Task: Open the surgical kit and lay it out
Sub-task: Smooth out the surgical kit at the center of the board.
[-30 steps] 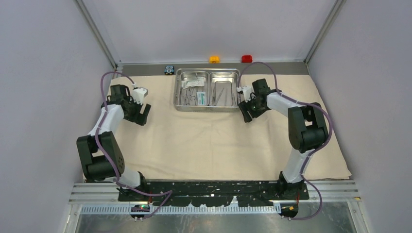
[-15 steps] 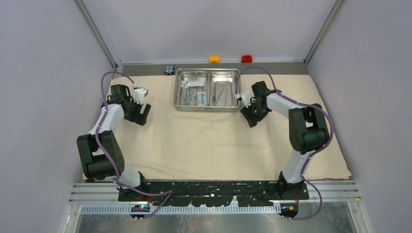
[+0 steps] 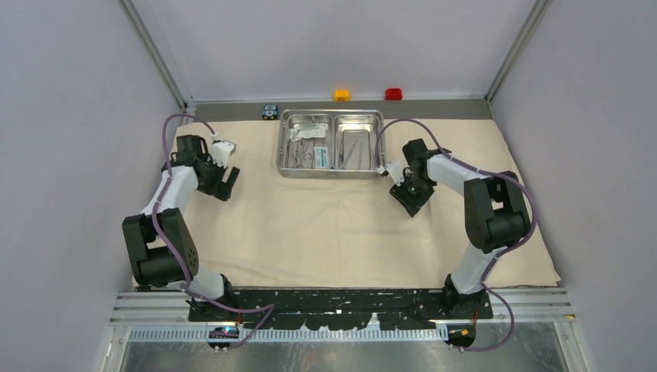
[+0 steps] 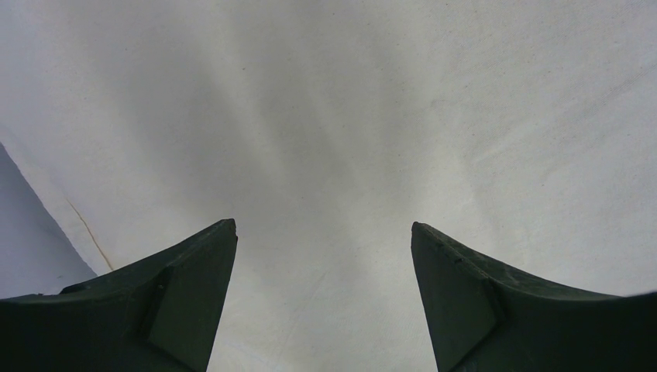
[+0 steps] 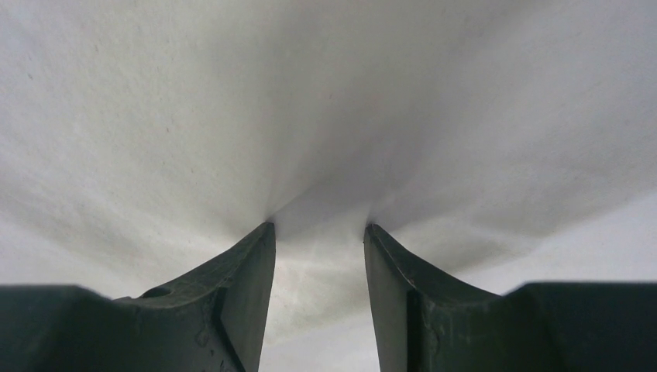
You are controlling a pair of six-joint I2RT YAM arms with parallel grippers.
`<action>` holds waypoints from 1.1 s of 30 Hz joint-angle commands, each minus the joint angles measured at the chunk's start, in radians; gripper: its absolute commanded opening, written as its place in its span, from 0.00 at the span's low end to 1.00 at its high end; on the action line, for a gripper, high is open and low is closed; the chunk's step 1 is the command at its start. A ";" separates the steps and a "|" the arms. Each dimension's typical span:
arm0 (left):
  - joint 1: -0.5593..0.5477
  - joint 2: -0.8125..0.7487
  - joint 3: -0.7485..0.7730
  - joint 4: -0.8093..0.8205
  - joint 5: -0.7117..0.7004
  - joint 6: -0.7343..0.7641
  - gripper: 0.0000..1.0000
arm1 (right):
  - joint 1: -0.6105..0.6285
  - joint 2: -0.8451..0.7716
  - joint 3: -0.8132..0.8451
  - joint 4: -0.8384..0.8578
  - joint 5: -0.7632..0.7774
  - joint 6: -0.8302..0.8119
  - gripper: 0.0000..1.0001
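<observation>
The cloth wrap (image 3: 325, 225) lay spread flat beneath both grippers, already opened. The steel tray (image 3: 310, 173) sat on it just beyond the right gripper (image 5: 319, 226), off to its left side and not yet emptied. That gripper was half-closed with its tips dug into the cloth, fabric puckering up between them — likely to pinch and smooth a fold, though a firm hold could not be told. The left gripper (image 4: 323, 225) hung wide open and empty above bare cloth, tray well to its right. Forceps (image 3: 304, 153) and packet (image 3: 318, 153) stayed inside the tray.
</observation>
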 commanded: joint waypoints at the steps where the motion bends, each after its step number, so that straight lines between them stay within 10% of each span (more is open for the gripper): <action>1: -0.002 -0.033 0.010 0.027 -0.016 0.027 0.85 | -0.002 0.084 -0.169 -0.188 0.113 -0.063 0.51; 12: -0.003 -0.053 -0.044 0.022 0.004 0.074 0.86 | -0.010 -0.033 -0.304 -0.196 0.126 -0.111 0.49; 19: -0.039 -0.109 -0.065 -0.062 0.250 0.126 0.87 | -0.153 -0.296 -0.107 -0.184 -0.162 -0.033 0.54; 33: -0.735 0.048 0.030 -0.017 0.134 0.156 0.84 | -0.172 -0.093 0.053 0.210 -0.055 0.180 0.55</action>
